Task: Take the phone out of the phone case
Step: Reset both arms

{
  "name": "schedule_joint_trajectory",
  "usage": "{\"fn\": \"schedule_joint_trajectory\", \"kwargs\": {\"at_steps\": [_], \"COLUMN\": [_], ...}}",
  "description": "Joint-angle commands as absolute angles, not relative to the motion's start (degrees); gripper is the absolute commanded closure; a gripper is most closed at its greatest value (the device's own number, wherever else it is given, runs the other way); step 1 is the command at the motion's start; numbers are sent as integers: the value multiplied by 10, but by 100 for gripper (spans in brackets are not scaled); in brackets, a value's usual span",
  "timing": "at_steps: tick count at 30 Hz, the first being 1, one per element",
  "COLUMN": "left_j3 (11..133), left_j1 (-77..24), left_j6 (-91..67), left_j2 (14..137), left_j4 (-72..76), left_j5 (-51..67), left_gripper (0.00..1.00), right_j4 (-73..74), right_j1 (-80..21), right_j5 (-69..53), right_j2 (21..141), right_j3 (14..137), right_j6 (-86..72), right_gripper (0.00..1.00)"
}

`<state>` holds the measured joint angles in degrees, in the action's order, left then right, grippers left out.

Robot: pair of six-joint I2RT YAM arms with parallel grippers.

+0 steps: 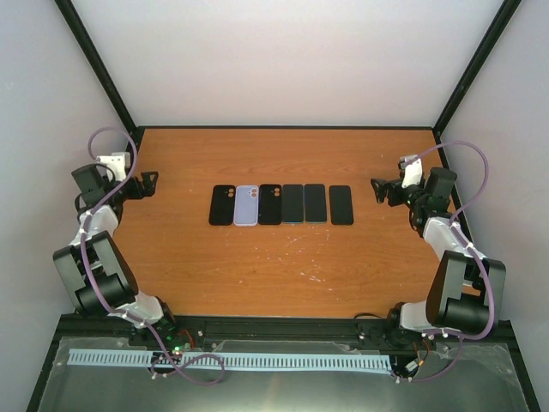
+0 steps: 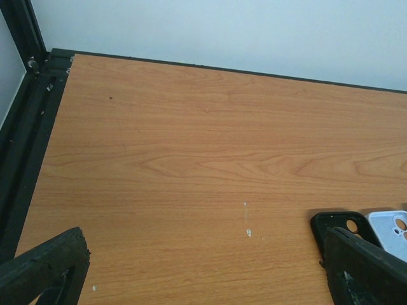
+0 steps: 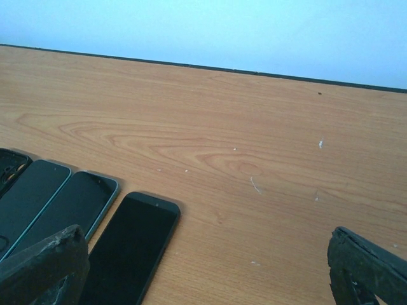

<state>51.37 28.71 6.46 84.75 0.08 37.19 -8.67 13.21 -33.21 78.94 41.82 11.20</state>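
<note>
Six flat items lie in a row mid-table. From the left: a black case [image 1: 221, 205], a pale lavender case [image 1: 246, 206] and another black case [image 1: 270, 204], all showing camera cut-outs. Then come three phones screen-up [image 1: 292, 204] [image 1: 315, 203] [image 1: 341, 205]. In the right wrist view two of the phones [image 3: 32, 197] [image 3: 79, 203] show a grey-teal rim, and the nearest phone [image 3: 130, 248] is all black. I cannot tell which phone sits in a case. My left gripper [image 1: 151, 184] is open at the table's left edge. My right gripper [image 1: 378, 190] is open to the right of the row. Both hold nothing.
The black frame rail [image 2: 25, 127] runs along the table's left side, and walls close the back and both sides. The left wrist view shows the black case [image 2: 337, 223] and the pale case [image 2: 389, 230] at its lower right, with bare wood [image 2: 191, 159] ahead.
</note>
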Motion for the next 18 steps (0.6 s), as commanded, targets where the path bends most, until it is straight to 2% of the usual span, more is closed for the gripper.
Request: {"fn": "schedule_joint_trajectory", "kwargs": {"at_steps": [1,8,11,14,18], "left_j3": [507,419,354,291,234], "left_j1": [288,284,269,232,198], "left_j6": [79,24,-26,-51,-75], "left_j2": [839,833,822,818,820], "left_j4": [31,157,270,382,477], "left_j5": [371,359,306,240,170], "left_gripper": [0,0,0,0,0], "right_j4": [-118,-216,-306,-326,-415], "right_j1": [136,136,130,118,103], "right_j5": [-338,-343,-306,-245,-228], "right_j2": [800,809,806,807,813], "right_j3": [409,357,319,312,274], "right_j6": [117,111,67,25,-7], "right_gripper": [0,0,0,0,0]}}
